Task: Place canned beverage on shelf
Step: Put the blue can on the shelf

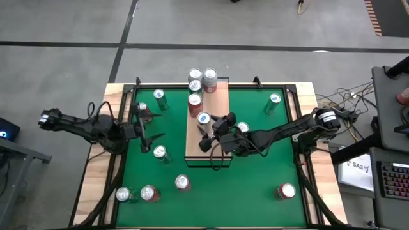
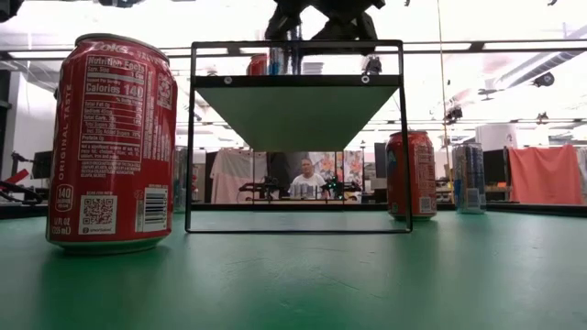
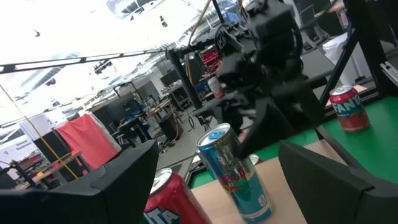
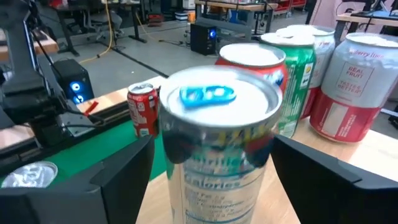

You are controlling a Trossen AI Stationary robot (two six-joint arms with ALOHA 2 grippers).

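The right claw (image 1: 206, 132) is spread wide around a blue-tab can (image 1: 203, 119) standing on the shelf (image 1: 195, 148). More cans (image 1: 202, 80) stand past it. The left claw (image 1: 151, 133), also spread, waits beside the shelf.

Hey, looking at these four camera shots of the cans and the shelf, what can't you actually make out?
- Right gripper contact with the blue-tab can: right wrist view shows fingers flanking it, touch unclear.
- Shelf top: low view sees only its underside.
- Left gripper: open beside the shelf; high view too small for detail.
- Can labels: unreadable in high view.
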